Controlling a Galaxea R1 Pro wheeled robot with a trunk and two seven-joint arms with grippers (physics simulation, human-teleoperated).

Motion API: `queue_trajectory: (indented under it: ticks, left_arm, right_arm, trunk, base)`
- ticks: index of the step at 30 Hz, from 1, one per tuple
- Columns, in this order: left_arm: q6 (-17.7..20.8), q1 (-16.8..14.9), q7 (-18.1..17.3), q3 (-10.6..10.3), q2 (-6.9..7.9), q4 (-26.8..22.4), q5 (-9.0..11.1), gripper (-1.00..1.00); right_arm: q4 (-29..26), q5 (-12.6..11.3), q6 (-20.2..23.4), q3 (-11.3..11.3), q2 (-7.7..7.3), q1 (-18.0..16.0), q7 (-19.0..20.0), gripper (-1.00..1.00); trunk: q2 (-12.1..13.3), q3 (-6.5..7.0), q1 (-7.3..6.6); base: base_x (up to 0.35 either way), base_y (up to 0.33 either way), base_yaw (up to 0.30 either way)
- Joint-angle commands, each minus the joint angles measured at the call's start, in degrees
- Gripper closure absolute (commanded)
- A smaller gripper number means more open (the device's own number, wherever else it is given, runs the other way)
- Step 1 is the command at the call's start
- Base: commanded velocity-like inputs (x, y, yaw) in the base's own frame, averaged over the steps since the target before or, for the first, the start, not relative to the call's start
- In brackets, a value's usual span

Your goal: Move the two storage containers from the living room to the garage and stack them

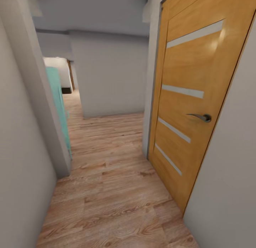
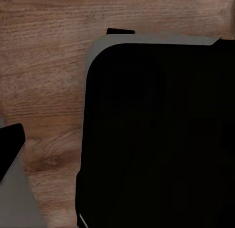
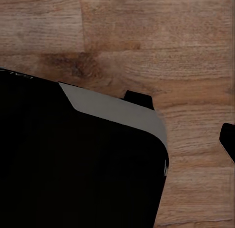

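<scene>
No storage container is in view. I am in a narrow hallway with a light wood-plank floor (image 1: 113, 191). An orange wooden door (image 1: 188, 98) with a metal handle (image 1: 201, 117) stands close on my right. In the left wrist view one dark finger (image 2: 11, 148) sits far out at the picture's edge, over wood floor, with nothing held. The right wrist view likewise has one dark finger (image 3: 228, 139) at its edge, with nothing between the fingers. My black base (image 2: 156, 139) covers much of both wrist views.
Grey walls close in on the left (image 1: 25, 141) and right (image 1: 227, 191). A teal panel (image 1: 58, 106) stands behind the left wall corner. The corridor runs ahead to a grey wall (image 1: 110, 77) and turns left toward a farther opening (image 1: 67, 81).
</scene>
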Motion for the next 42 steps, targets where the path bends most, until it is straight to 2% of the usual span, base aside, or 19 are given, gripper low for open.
queue_trajectory:
  ticks: [1, 23, 35, 42]
  left_arm:
    - [-0.1, 0.0, 0.0, 0.0, 0.00, 0.0, 0.5, -1.00]
    - [-0.1, 0.0, 0.0, 0.0, 0.00, 0.0, 0.5, -1.00]
    - [-0.1, 0.0, -0.1, 0.0, 0.07, 0.0, 0.5, -1.00]
    - [-0.1, 0.0, -0.1, 0.0, 0.01, 0.0, 0.5, -1.00]
  right_arm:
    - [0.2, -0.5, -0.2, 0.5, 0.03, 0.0, -0.1, -1.00]
    - [0.2, -0.4, 0.5, 0.5, 0.04, 0.1, -0.3, -1.00]
    - [0.2, -0.4, 0.5, 0.5, 0.03, 0.1, -0.9, -1.00]
    - [0.2, -0.3, 0.5, 0.5, -0.01, 0.1, -0.5, -1.00]
  trunk:
    - [0.0, -0.05, 0.03]
    - [0.0, -0.05, 0.03]
    - [0.0, -0.05, 0.03]
    - [0.0, -0.05, 0.03]
  base:
    - [0.322, 0.000, 0.000]
    - [0.322, 0.000, 0.000]
    - [0.322, 0.000, 0.242]
    - [0.322, 0.000, 0.058]
